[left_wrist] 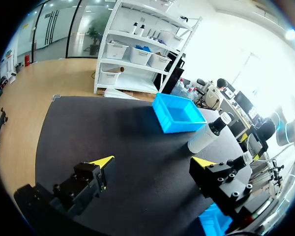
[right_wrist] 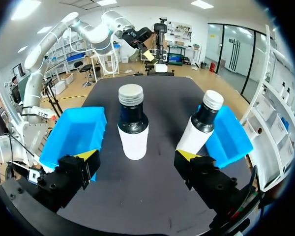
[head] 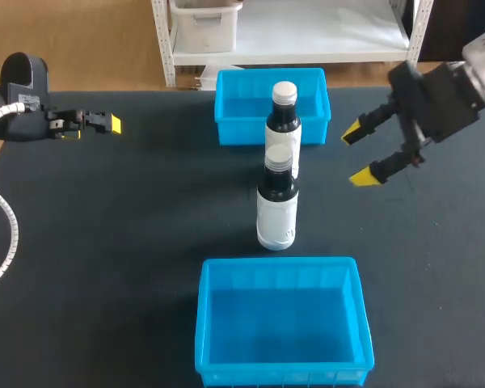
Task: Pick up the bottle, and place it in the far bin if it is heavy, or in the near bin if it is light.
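Dark table (head: 129, 226) holds the near bottle (head: 277, 206) between far bin (head: 242, 129) and near bin (head: 206, 323), a second bottle (head: 284, 113) just behind it, outside both; left gripper (left_wrist: 153, 162) and right gripper (head: 357, 155) gape wide.

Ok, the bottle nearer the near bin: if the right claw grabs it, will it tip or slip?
Likely tippy: the nearer bottle stands tall and narrow, so a high push could topple it. Its round, smooth-looking body may slip or twist in the right claw. Weight can't be judged.
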Controlling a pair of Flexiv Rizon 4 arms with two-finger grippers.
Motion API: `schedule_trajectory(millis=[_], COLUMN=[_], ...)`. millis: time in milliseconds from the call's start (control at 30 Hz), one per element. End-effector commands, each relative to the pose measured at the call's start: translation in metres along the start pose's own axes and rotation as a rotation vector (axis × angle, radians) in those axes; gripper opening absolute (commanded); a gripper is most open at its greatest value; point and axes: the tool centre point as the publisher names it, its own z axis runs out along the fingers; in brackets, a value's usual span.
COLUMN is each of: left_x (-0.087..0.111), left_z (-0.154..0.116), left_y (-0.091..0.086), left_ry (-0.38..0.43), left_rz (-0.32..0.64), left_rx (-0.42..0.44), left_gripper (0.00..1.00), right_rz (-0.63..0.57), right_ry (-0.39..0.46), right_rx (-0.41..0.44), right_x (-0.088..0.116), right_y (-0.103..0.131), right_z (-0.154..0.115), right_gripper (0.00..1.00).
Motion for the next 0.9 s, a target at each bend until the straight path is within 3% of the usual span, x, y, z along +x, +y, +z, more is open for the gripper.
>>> schedule_trajectory(millis=[33,400,900], left_x=[0.0,0.0,0.0], left_z=[0.0,0.0,0.0], left_y=[0.0,0.0,0.0], left_ry=[0.0,0.0,0.0], left_rz=[0.0,0.0,0.0], left_rx=[0.0,0.0,0.0], left_gripper=[1.0,1.0,1.0], right_rz=[-0.014,-0.041,0.0], right_ry=[-0.029,-0.048,-0.111], right_rx=[-0.015,-0.06,-0.075], right_x=[-0.002,-0.024,-0.034], right_y=[-0.005,-0.004,0.001], right_z=[0.016,0.038,0.066], right_gripper=[1.0,1.0,1.0])
